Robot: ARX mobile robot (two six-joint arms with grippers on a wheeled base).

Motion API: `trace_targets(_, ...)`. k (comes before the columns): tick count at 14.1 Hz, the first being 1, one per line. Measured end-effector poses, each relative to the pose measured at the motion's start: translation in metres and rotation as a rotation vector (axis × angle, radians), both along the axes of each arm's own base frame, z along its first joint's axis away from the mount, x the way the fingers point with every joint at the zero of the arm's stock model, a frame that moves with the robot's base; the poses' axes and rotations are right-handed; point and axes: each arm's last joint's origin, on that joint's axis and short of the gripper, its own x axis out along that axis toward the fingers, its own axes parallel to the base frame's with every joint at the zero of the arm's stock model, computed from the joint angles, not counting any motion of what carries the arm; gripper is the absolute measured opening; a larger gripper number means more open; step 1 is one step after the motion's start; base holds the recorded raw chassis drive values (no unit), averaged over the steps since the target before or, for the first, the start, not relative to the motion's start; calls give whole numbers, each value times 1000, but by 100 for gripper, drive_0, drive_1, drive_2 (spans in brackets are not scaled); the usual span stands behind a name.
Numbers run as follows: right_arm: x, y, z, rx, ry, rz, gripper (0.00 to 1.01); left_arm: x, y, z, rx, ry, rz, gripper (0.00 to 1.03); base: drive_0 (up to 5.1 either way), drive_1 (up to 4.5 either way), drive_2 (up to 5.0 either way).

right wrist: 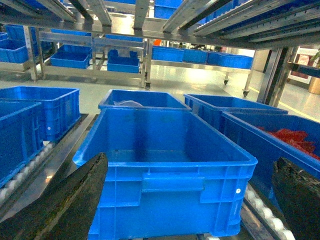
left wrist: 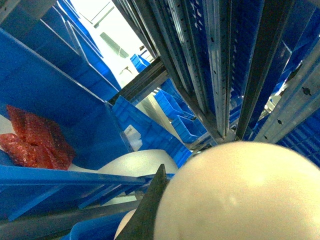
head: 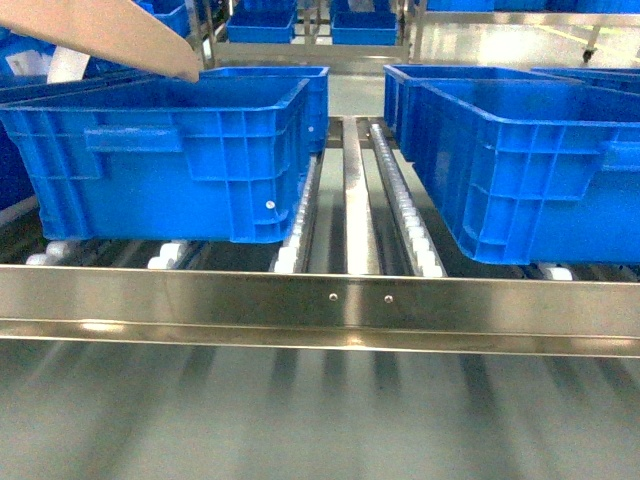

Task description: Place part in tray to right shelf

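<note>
Right gripper is released: in the right wrist view its two dark fingers stand wide apart at the bottom corners, with nothing between them. Behind the fingers is a big blue crate that looks empty, standing on the shelf with its shiny front rail and white rollers. Another crate to the right has something red inside.

The left gripper is holding the part. The left wrist view shows only one dark pointed finger next to a large pale rounded surface, which seems to be the part, very close to the camera. Behind it are blue crates, metal rack posts and some red wrapped packets.

In the head view the beige part comes in at the top left corner, its tip over the back rim of the left crate. The part is visible in the left wrist and head views
</note>
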Motion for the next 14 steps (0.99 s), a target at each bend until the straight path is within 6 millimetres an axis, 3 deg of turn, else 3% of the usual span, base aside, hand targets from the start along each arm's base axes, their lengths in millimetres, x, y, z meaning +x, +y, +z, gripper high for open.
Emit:
trace_targets(3,0,0,0,0,0,0,98,-2,-4,5,14,-33,1,13,0,0,0)
trace_targets(7,0,0,0,0,0,0,98,2,-26,13,136,11,-11,13,0,0,0)
trace_targets(14,0,0,0,0,0,0,98,5,-22,13,155,23,-19,13,0,0,0)
